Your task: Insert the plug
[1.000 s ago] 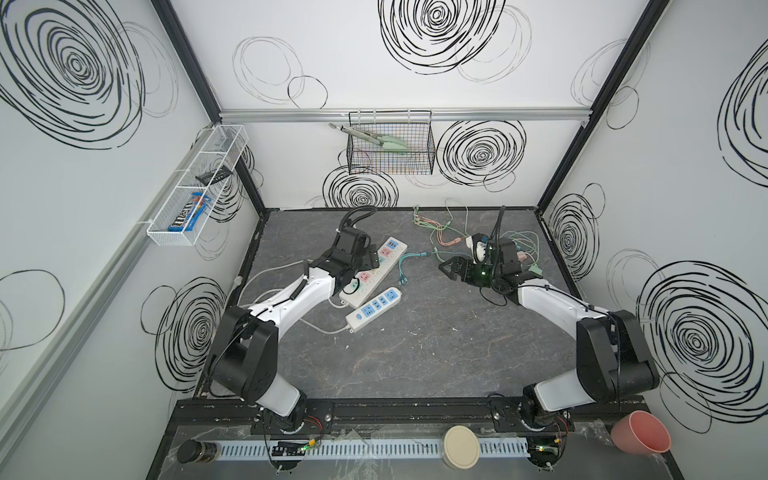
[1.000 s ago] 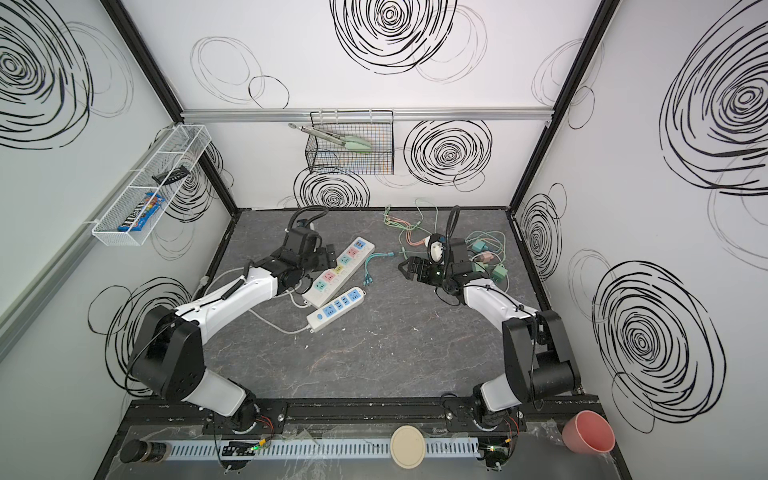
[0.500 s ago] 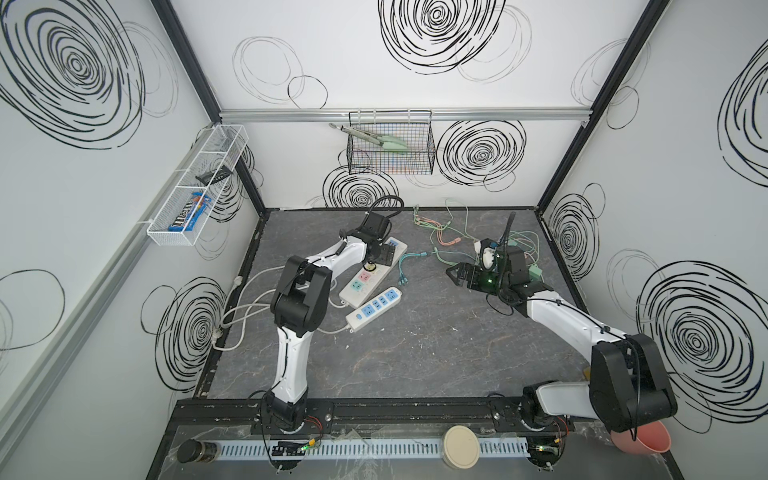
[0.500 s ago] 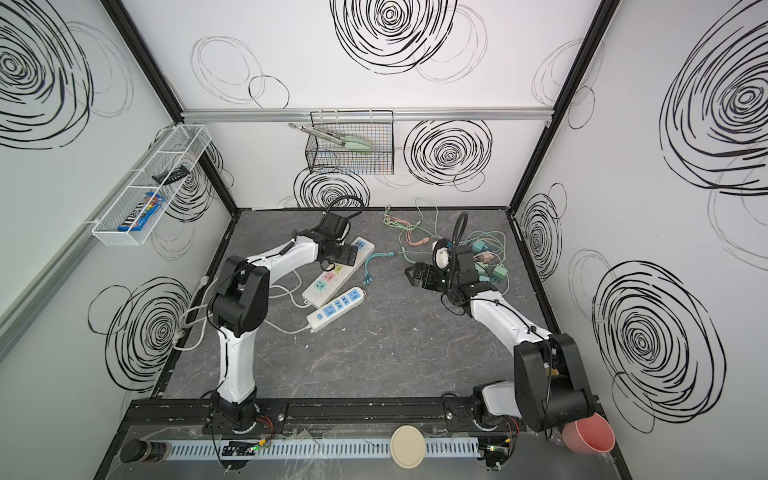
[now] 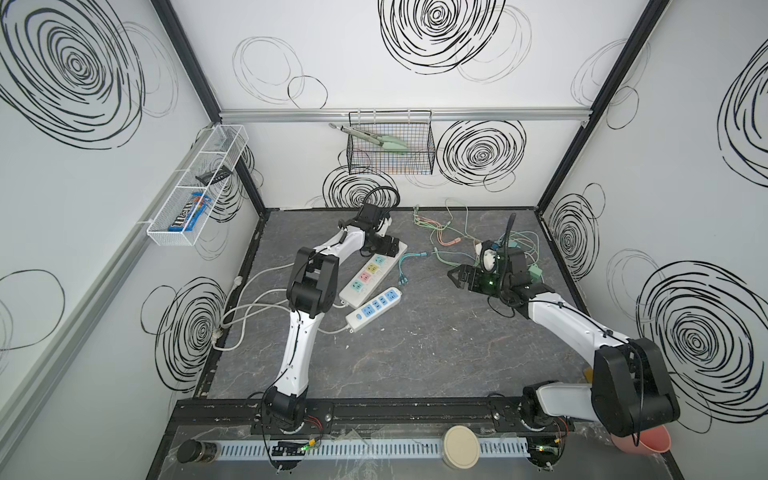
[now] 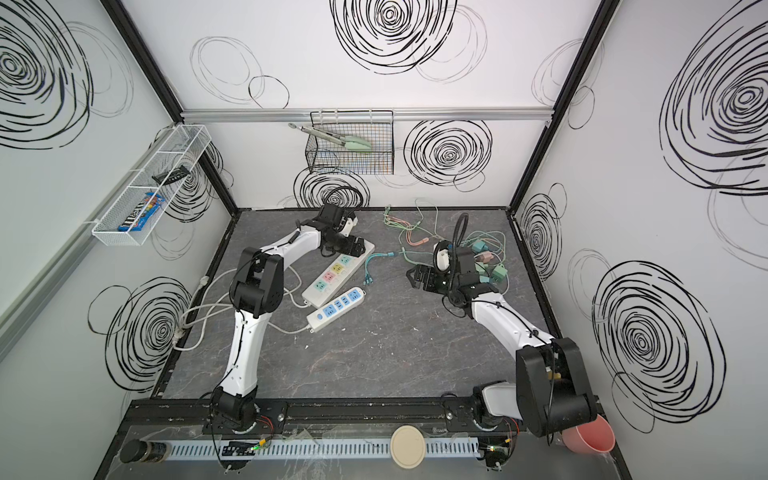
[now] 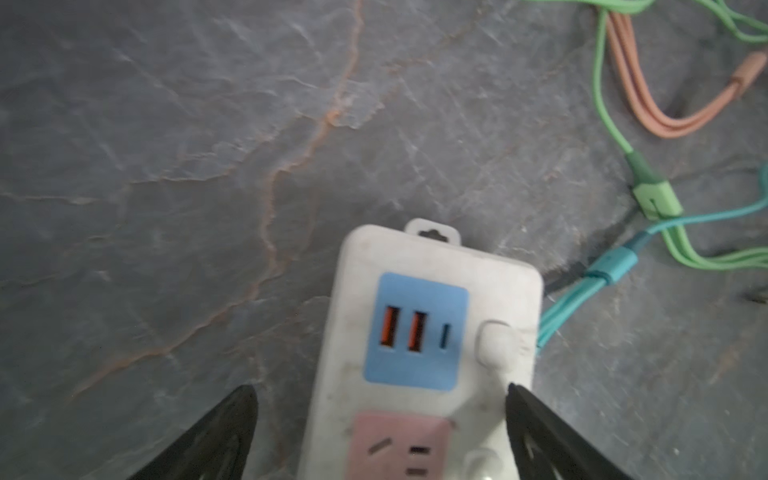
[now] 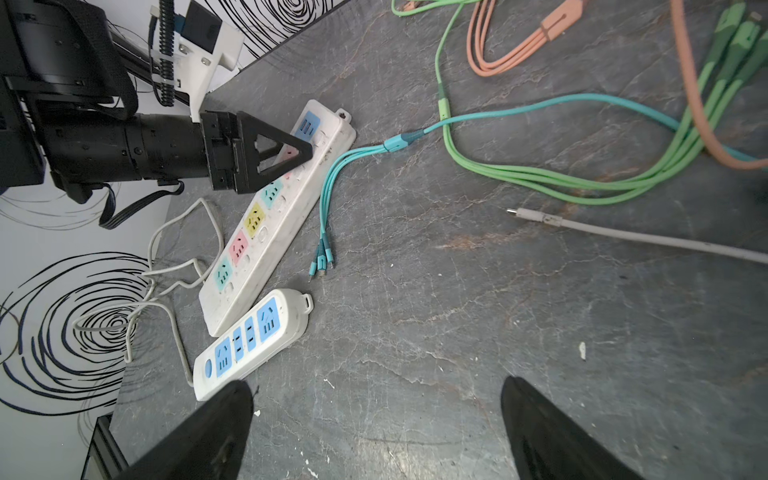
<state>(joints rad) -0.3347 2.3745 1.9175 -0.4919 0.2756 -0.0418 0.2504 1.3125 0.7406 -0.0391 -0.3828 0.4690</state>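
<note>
The left gripper (image 7: 380, 390) hangs with its black jaws spread wide and empty, one finger to each side of the tabbed end of a long white power strip (image 7: 365, 257); whether they touch it cannot be told. Just ahead of the jaws, that strip carries a blue panel of USB ports (image 7: 405, 330), all vacant. The right gripper (image 8: 376, 384) is likewise spread apart and holds nothing, hovering above the bare, dark stone-patterned table (image 8: 457, 311), well apart from the strip. Between the arms, a teal cable (image 8: 397, 141) lies just beside the long strip, its three small plugs (image 8: 321, 262) loose on the table. A grey cable (image 8: 623, 235) ends in a single plug nearer the right arm (which plug is meant for insertion the pictures do not settle). A shorter power strip (image 5: 374, 309) with blue sockets lies beside the long one, nothing in it either. A green cable (image 8: 530, 183) and an orange cable (image 8: 559, 18) tangle beyond. By this showing the task is at its start: no plug is grasped, aligned or inserted, so picking up, carrying and pushing in all remain.
</note>
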